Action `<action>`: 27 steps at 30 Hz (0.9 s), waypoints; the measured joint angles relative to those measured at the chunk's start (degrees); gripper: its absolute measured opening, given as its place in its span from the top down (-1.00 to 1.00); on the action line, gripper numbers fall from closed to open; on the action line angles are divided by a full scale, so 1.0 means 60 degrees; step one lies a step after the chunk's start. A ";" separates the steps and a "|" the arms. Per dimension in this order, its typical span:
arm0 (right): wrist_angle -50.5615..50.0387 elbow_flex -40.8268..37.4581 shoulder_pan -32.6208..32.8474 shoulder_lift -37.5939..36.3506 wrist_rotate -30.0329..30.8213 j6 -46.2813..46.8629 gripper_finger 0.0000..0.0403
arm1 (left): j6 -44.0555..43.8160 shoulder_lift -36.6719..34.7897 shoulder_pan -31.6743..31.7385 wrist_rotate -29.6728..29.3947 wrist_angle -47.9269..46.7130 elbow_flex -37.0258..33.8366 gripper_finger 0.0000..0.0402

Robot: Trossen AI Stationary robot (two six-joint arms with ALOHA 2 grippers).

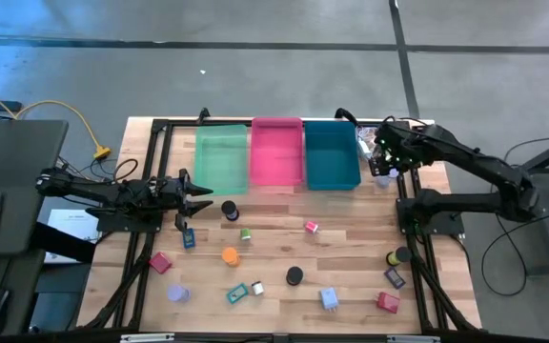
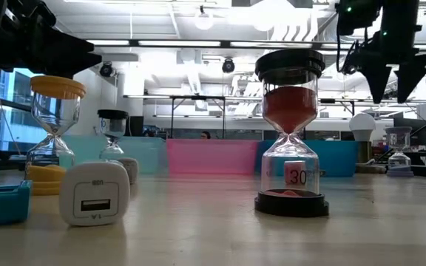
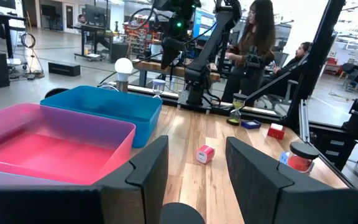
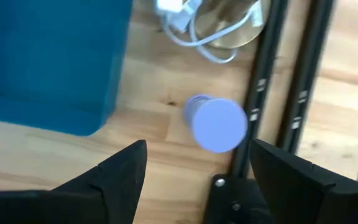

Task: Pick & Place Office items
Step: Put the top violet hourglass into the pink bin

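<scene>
Right gripper (image 1: 385,164) is held above the table's far right corner, just beside the teal tray (image 1: 332,155). Its fingers (image 4: 120,174) are spread wide and nothing is gripped. A lavender hourglass (image 4: 216,123) is seen directly below, upright on the wood between the teal tray and the black frame rail, not touched.

Left gripper (image 1: 198,198) is parked at the table's left edge, pointed toward the trays. Its fingers (image 3: 145,174) are partly open and empty.

Remaining office items are scattered across the near half of the table: red hourglass (image 2: 293,133), orange hourglass (image 2: 54,129), white charger (image 2: 95,193), pink cube (image 3: 204,154).
</scene>
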 joint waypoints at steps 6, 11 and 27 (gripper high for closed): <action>-0.0008 -0.0004 -0.0840 0.0605 -0.0325 -0.0553 -0.35 | 0.0000 0.0001 0.0000 0.0046 -0.0004 0.0000 0.22; -0.0011 -0.0004 -0.1346 0.1082 -0.0590 -0.0866 -0.35 | 0.0000 0.0002 -0.0003 0.0084 -0.0007 0.0003 0.22; 0.0232 -0.0203 -0.2727 0.1798 -0.1137 -0.2081 -0.35 | 0.0004 -0.0001 -0.0002 0.0101 -0.0007 0.0001 0.22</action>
